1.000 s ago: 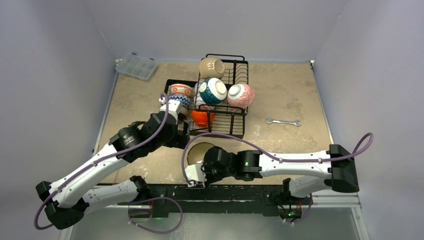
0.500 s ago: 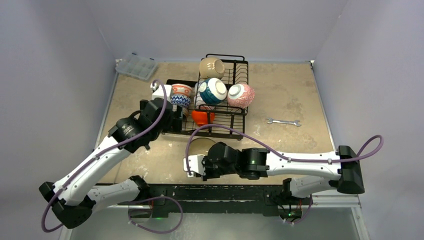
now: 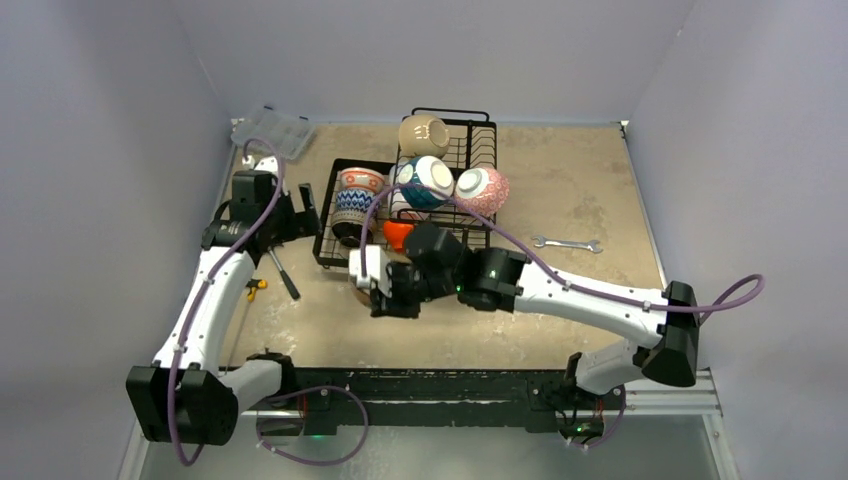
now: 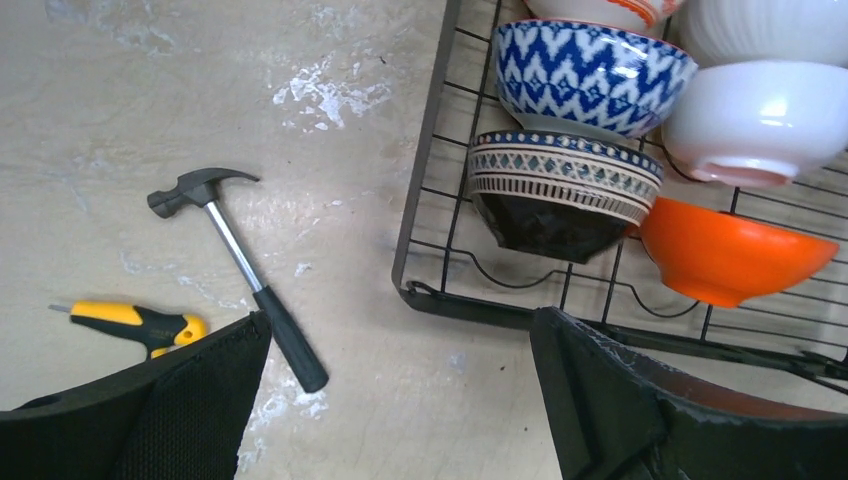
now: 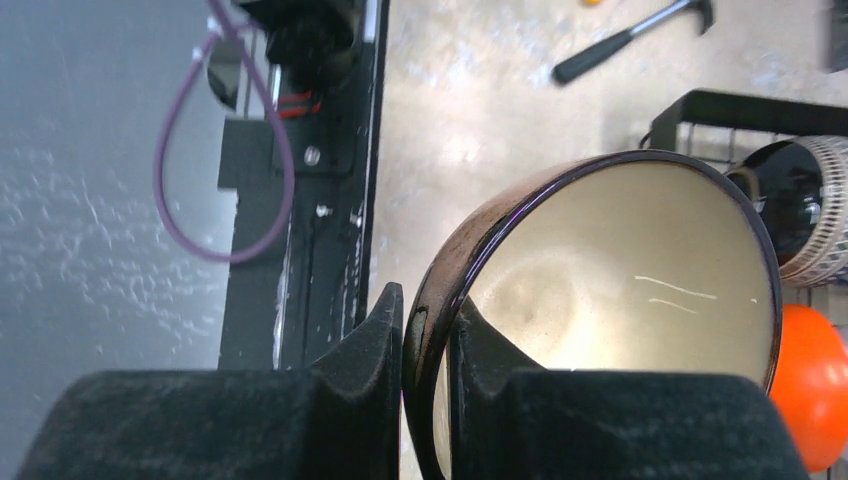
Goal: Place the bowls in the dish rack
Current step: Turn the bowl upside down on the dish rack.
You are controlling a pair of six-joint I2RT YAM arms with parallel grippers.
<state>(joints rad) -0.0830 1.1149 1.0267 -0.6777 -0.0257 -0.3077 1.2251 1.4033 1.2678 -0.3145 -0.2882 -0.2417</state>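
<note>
The brown, cream-lined bowl (image 5: 610,300) looks hard, glossy and chip-prone, best pinched at its rim. The right gripper (image 5: 425,325) is clamped there, holding it tilted just in front of the dish rack (image 4: 428,190). A second ago it hung by the near edge of the table (image 3: 560,180); the left gripper (image 4: 400,335), jaws wide apart and empty, has since drawn back leftward from the rack, near the hammer (image 4: 233,247).

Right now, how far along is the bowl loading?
Done: the rack holds several, including a tan bowl, a teal bowl and an orange bowl. In hand: the right gripper is shut on a brown bowl, by the rack's near edge; the left gripper is open and empty. Left: seating that bowl; no loose bowls show.
</note>
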